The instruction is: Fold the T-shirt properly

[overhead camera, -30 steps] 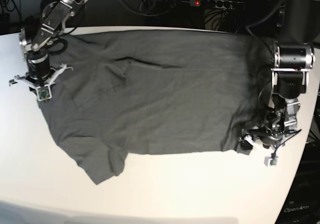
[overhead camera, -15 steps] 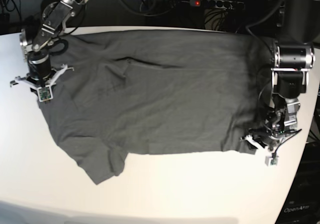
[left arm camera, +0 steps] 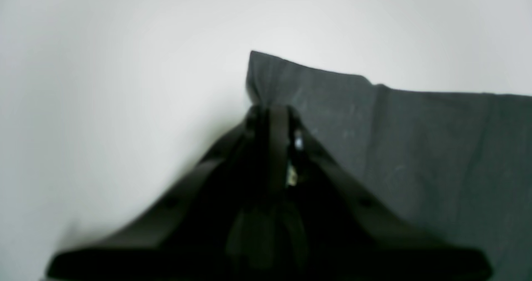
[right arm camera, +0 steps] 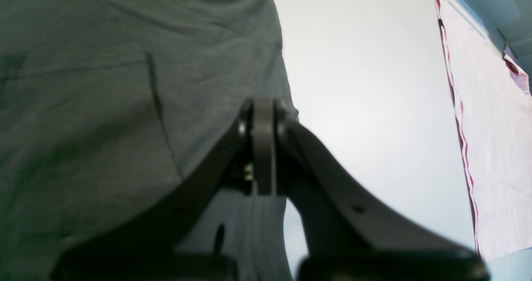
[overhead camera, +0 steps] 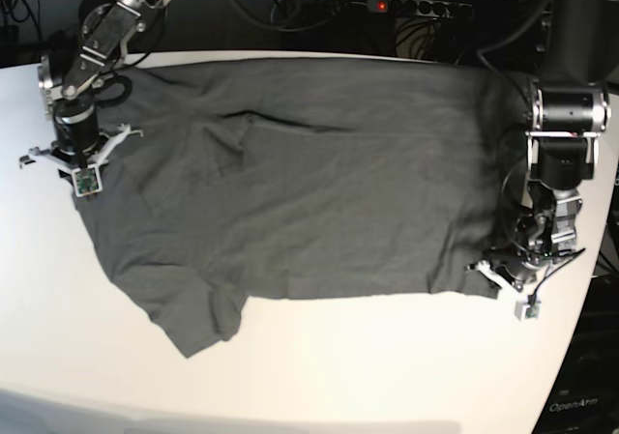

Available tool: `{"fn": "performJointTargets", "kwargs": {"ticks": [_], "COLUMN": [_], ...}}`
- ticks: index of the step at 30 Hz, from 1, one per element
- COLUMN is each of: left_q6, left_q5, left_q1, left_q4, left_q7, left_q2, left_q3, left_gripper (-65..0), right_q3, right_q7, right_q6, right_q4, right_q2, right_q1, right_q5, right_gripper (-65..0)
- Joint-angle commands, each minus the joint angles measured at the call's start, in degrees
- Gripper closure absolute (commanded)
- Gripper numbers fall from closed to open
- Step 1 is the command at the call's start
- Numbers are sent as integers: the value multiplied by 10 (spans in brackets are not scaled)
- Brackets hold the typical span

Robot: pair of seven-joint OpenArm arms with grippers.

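On white table [overhead camera: 338, 357], grey T-shirt [overhead camera: 309, 183] lies spread

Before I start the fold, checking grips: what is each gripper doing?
Left gripper: shut on the T-shirt corner.
Right gripper: shut and empty above the T-shirt.

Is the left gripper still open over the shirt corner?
No: the left gripper has shut on the T-shirt corner, jaws pressed together.
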Motion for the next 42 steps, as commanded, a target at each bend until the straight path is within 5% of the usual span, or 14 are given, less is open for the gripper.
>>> {"fn": "performJointTargets", "kwargs": {"ticks": [1,10,19,42], "left_q6": [-3,-7,-7,-3], "left_q5": [0,6,6,6], "left_q1": [-8,-7,30,53], "left_q4": [4,5,45,67], "left_q7": [16,17,23,23], "left_q2": [-3,-10,-11,-12], "left_q3": [0,-63,-66,-67], "left_gripper": [-28,-28,-28,-28], "right_q3": [-1,-15,-67,-211], "right_q7": [14,15,11,-139], "right_q6": [1,1,1,1], "right_q4": [9,15,-4,-529], "right_q2": [4,4,43,190], "right_q1": [5,17,94,459], "right_q5": [11,10,9,-52], "right_gripper": [-1,-1,-7,-9]}}
